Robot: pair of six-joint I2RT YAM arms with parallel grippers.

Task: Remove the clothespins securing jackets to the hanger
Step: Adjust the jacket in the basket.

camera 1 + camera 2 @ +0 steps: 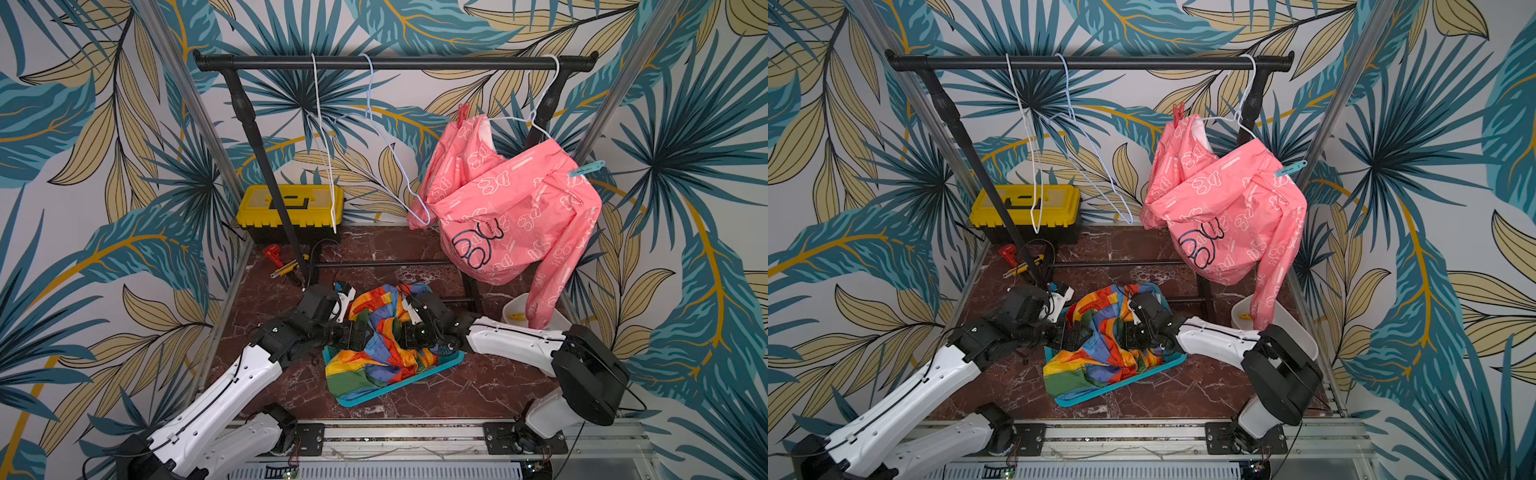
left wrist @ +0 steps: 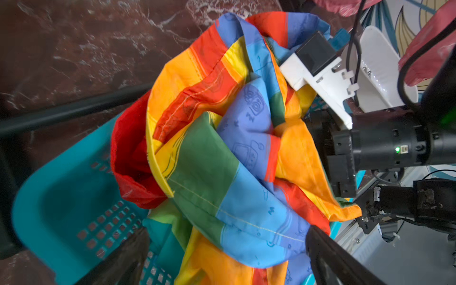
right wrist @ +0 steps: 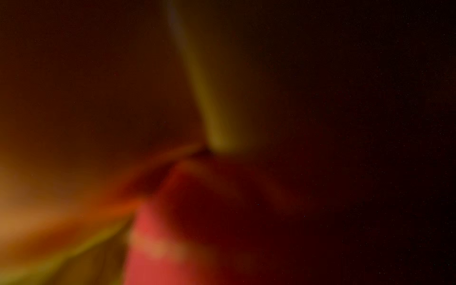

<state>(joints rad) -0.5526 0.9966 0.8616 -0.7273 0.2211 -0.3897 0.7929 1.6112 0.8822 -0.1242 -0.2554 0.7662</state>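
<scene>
My left jaws wide open at the rainbow jacket (image 1: 374, 365), right jaws shut among its folds, grip unclear.

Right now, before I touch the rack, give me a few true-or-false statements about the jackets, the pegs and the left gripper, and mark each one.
1. The pink jacket hangs from a hanger on the rail. True.
2. The rainbow jacket hangs on the rail too. False: it lies crumpled in the teal basket.
3. A light blue clothespin is clipped to the pink jacket. True.
4. Every hanger carries a garment. False: the white hanger and the pale blue hanger hang bare.
5. The left gripper is shut. False: its fingers stand wide apart beside the rainbow jacket.
</scene>
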